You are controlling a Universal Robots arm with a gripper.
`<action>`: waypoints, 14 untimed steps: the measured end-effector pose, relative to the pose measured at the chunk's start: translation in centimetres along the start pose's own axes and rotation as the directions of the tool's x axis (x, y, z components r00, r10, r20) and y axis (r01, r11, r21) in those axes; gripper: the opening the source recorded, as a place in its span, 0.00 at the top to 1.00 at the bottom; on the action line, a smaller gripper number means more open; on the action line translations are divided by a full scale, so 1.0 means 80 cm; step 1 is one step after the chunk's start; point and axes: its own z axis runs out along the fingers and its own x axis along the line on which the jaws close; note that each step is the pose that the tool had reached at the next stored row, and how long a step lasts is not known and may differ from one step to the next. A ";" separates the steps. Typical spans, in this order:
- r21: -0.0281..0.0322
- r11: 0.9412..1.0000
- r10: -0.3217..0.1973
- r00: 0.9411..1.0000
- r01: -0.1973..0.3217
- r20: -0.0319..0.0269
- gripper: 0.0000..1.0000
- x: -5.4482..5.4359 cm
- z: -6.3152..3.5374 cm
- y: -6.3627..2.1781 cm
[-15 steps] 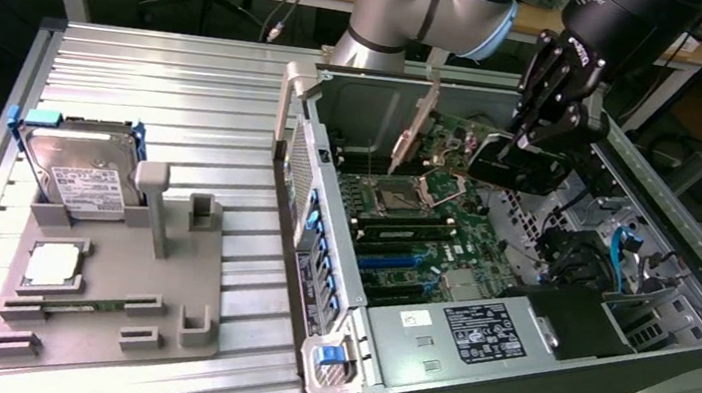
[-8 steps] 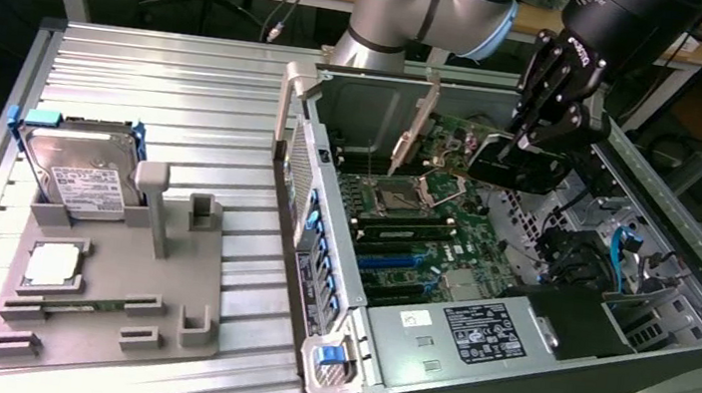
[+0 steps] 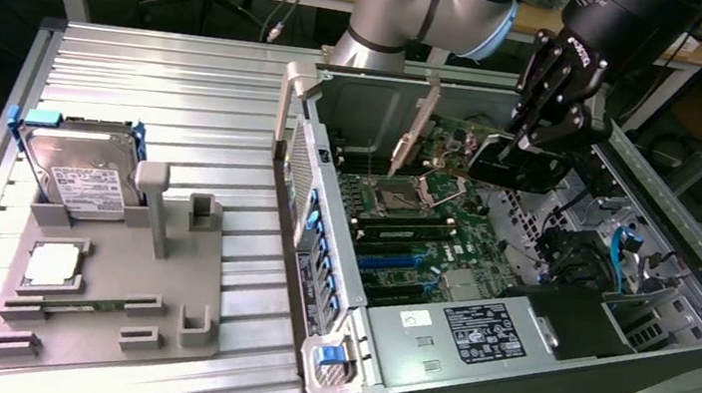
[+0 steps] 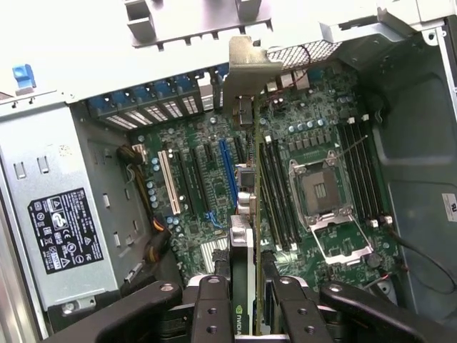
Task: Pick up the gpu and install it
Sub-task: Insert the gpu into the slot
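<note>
The gpu hangs edge-down inside the open computer case, above the motherboard, with my gripper shut on its black cooler end. Its silver end bracket points toward the case's rear wall. In the wrist view the gpu appears as a thin edge running from my gripper out to the bracket, between the expansion slots and the memory slots. Whether the card touches a slot I cannot tell.
A grey fixture at the exterior view's left holds a hard drive, a processor and a memory stick. Inside the case lie the open processor socket, the power supply and cables.
</note>
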 end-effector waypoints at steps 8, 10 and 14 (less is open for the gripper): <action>-0.001 0.999 -0.053 0.999 0.053 -0.003 0.73 0.000 0.000 0.000; -0.002 0.997 -0.071 0.997 0.071 -0.004 0.73 0.000 0.000 0.000; -0.002 0.995 -0.096 0.995 0.096 -0.005 0.73 0.000 0.000 0.000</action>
